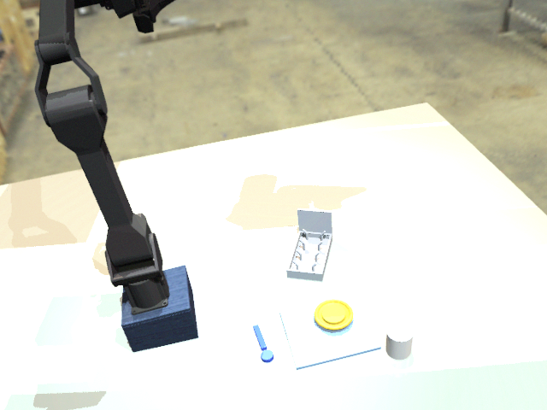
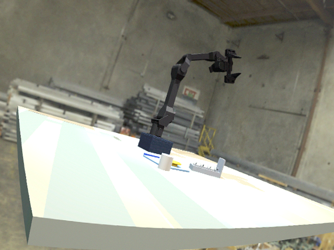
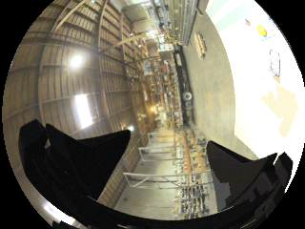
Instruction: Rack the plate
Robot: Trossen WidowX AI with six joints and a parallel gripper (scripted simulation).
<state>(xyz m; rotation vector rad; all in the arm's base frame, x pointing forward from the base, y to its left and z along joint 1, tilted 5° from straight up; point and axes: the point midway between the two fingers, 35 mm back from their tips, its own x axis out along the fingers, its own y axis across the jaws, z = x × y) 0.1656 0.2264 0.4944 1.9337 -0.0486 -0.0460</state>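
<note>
The yellow round plate (image 1: 333,314) (image 2: 176,163) (image 3: 261,30) lies flat on a thin pale board with blue edges. The grey dish rack (image 1: 304,275) (image 2: 206,172) stands on the table behind the plate in the top view, with short rails in two rows and a tall panel at its far end. It also shows small at the right of the wrist view. My gripper (image 2: 240,65) (image 3: 170,140) is open and empty, high above the table and pointing sideways, away from the plate and rack. In the top view only part of it shows at the top edge.
The pale board (image 1: 304,344) (image 2: 180,170) lies under the plate. A grey-white cup (image 1: 398,345) (image 2: 165,161) stands beside the board's corner. A blue spoon-like utensil (image 1: 261,337) (image 2: 151,155) lies on the board's other side. The arm stands on a dark blue block (image 1: 161,326) (image 2: 154,144).
</note>
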